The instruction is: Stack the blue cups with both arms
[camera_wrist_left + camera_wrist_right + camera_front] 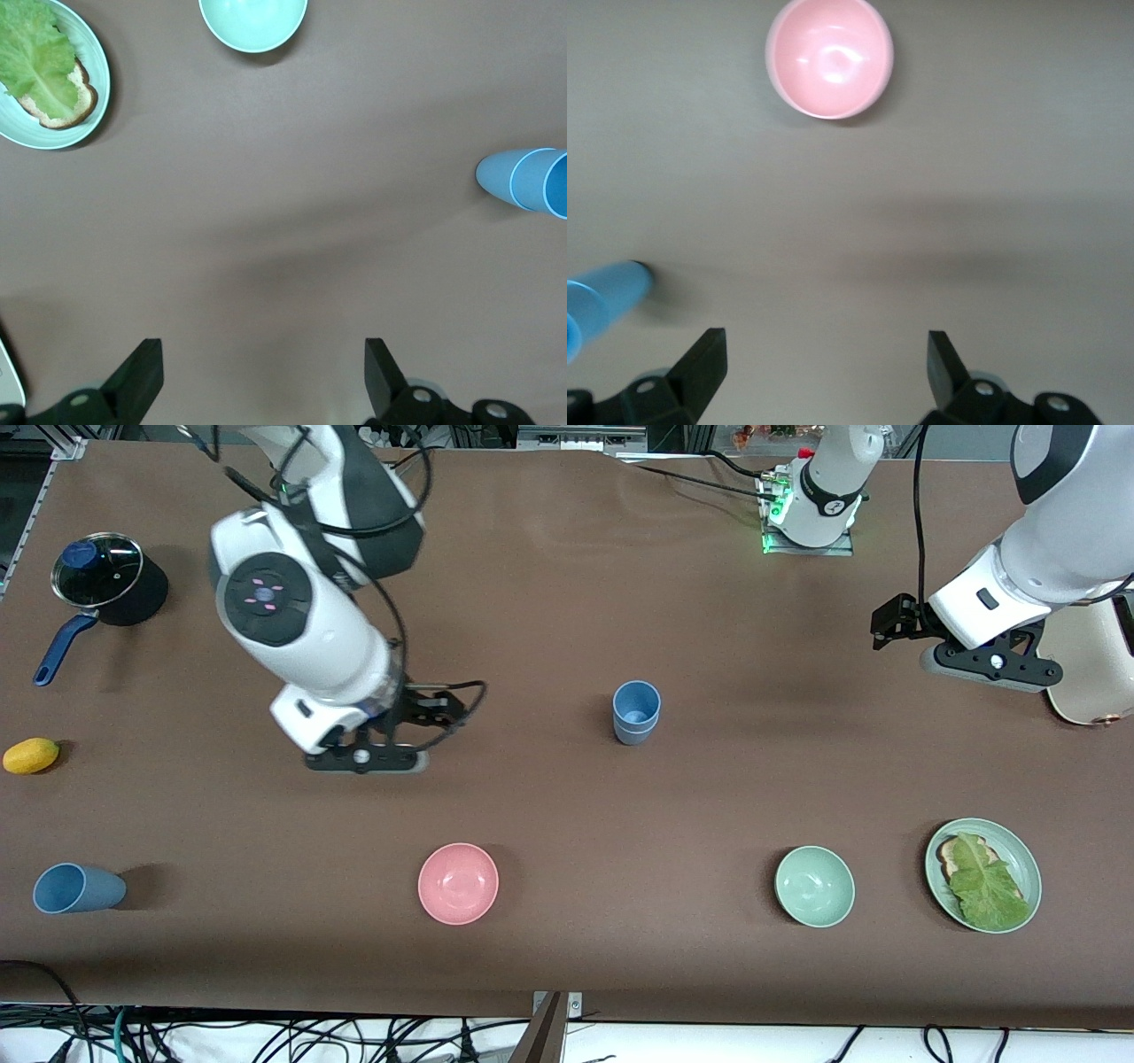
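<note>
Two blue cups (636,711) stand nested upright at the table's middle. They also show in the left wrist view (527,180) and at the edge of the right wrist view (602,301). A third blue cup (75,887) lies on its side near the front edge at the right arm's end. My right gripper (363,760) hangs open and empty (824,367) over bare table, beside the nested cups toward the right arm's end. My left gripper (990,666) is open and empty (263,372) over bare table toward the left arm's end.
A pink bowl (458,883), a mint-green bowl (814,886) and a green plate (1019,850) with toast and lettuce sit along the front. A lidded pot (102,580) with a blue handle and a yellow fruit (31,755) are at the right arm's end. A cream appliance (1085,677) stands at the left arm's end.
</note>
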You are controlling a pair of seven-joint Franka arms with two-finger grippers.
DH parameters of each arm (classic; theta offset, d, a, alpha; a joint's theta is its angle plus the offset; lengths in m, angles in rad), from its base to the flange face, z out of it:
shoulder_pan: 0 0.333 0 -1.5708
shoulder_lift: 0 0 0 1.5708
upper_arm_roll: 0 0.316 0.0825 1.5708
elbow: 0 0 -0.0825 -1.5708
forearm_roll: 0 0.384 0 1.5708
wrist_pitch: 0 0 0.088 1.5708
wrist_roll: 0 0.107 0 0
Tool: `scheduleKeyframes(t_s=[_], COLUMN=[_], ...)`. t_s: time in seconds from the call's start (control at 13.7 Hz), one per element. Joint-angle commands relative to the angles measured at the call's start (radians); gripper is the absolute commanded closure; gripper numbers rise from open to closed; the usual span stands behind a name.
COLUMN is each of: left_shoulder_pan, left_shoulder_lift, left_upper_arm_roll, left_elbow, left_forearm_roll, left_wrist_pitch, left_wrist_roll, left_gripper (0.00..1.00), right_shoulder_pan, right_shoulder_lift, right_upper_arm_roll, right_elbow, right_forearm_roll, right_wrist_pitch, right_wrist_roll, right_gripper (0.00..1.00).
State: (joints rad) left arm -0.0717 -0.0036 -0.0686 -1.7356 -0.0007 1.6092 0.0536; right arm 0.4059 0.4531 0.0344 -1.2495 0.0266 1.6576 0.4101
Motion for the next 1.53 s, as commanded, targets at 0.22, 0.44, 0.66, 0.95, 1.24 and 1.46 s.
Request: scheduleKeyframes(t_s=[0.22, 0.44, 0.66, 0.95, 1.24, 1.46], left_shoulder_pan=[-0.002, -0.002, 0.000, 0.003, 0.003, 0.003], left_shoulder_lift=[0.011, 0.013, 0.013, 0.011, 0.011, 0.011], left_upper_arm_roll=[0.001, 0.001, 0.003, 0.001, 0.001, 0.001], left_elbow=[0.028, 0.028, 0.028, 0.028, 0.028, 0.028], left_forearm_roll=[0.015, 0.015, 0.015, 0.015, 0.015, 0.015], left_wrist_pitch=[-0.022, -0.022, -0.022, -0.022, -0.022, -0.023], left_wrist_roll=[0.009, 0.003, 0.008, 0.008, 0.008, 0.008], left_gripper=[0.00, 0.00, 0.00, 0.00, 0.00, 0.00], right_shoulder_pan=[-0.028, -0.206, -0.321, -0.323, -0.323, -0.323], right_shoulder_lift=[-0.253, -0.315, -0.396, -0.441, -0.441, -0.458], right_upper_arm_roll=[-0.168, -0.101, -0.058, -0.065, -0.059, -0.057], right_elbow=[-0.228, -0.228, -0.237, -0.228, -0.248, -0.312], right_forearm_roll=[0.073, 0.065, 0.064, 0.053, -0.020, -0.025], right_wrist_pitch=[-0.102, -0.153, -0.214, -0.248, -0.167, -0.102], right_wrist_roll=[-0.205, -0.295, -0.364, -0.350, -0.358, -0.364], right_gripper=[0.00, 0.00, 0.00, 0.00, 0.00, 0.00])
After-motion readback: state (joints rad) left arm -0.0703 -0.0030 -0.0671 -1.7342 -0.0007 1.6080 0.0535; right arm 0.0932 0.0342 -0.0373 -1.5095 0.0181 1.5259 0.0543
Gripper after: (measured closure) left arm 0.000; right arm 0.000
